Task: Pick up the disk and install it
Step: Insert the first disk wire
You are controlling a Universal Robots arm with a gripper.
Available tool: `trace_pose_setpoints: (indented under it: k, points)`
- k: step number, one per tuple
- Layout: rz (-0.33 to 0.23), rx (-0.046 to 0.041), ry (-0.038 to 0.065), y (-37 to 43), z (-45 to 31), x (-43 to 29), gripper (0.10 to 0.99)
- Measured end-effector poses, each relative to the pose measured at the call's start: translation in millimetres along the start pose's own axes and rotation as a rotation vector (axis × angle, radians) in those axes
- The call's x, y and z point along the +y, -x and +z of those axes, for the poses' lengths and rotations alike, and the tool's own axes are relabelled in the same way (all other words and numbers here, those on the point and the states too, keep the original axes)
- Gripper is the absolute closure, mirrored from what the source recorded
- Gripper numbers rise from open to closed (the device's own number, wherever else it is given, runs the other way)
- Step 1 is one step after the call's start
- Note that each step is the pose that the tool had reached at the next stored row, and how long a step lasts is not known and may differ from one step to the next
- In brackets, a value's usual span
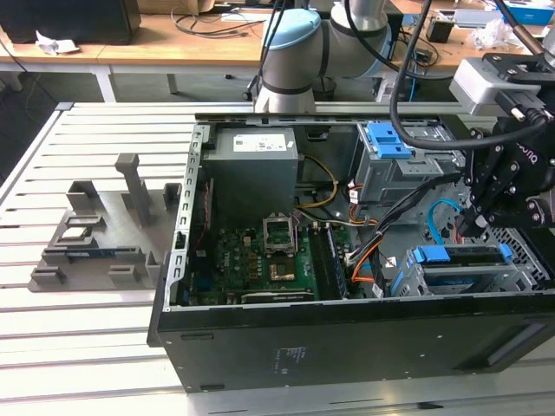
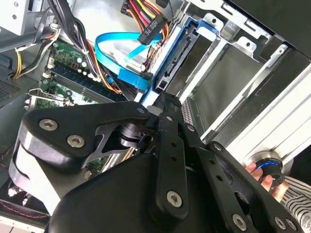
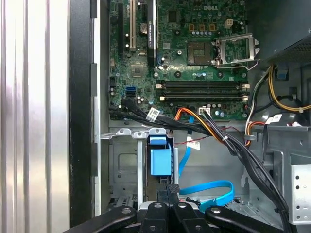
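Hovering over the open black computer case (image 1: 347, 338), the black gripper (image 1: 475, 227) has its fingers pressed together, holding nothing. The flat silver disk with blue plastic rails (image 1: 464, 257) sits in its metal bay, so installing looks nearly finished

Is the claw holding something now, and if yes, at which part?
Cannot be told. The claw sits at the end of the disk standing in its bay, but no grip is visible.

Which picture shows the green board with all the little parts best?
The first wrist view: the flat green motherboard faces the camera, sockets and slots plain. In the exterior view it lies small and slanted inside the black case. The second wrist view catches a corner behind cables.
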State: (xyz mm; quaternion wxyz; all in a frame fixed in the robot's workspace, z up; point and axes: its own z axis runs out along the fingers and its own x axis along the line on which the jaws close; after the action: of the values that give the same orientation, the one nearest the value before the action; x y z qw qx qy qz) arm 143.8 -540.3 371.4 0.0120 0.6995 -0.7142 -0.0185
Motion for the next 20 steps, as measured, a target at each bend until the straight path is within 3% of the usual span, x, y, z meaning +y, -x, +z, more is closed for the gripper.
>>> trace_pose_setpoints:
  k: [2,3,4,5,6,7,8,10,12,14,16,20]
  points:
    - [0.0,0.0,0.0,2.0,0.0,0.0,0.851]
    - [0.0,0.0002,0.0,2.4,-0.1,0.0,0.851]
    - [0.0,0.0001,0.0,2.6,-1.7,0.1,0.784]
    - [0.0,0.0002,0.0,3.1,-6.3,0.4,0.784]
    - [0.0,0.0,-0.001,5.2,-22.2,1.1,0.784]
    - [0.0,-0.0002,-0.001,7.4,-24.2,1.3,0.784]
    - [0.0,-0.0004,0.0,12.6,-24.2,0.4,0.784]
    - [0.0,-0.0003,0.008,23.1,-24.3,-9.0,0.784]
    - [0.0,-0.0001,0.013,27.1,-24.2,-16.3,0.784]
    - [0.0,0.0,0.019,32.5,-23.5,-28.6,0.784]
    - [0.0,0.0052,0.02,35.0,-22.9,-38.6,0.784]
    - [0.002,0.0059,0.02,35.2,-17.0,-41.9,0.784]
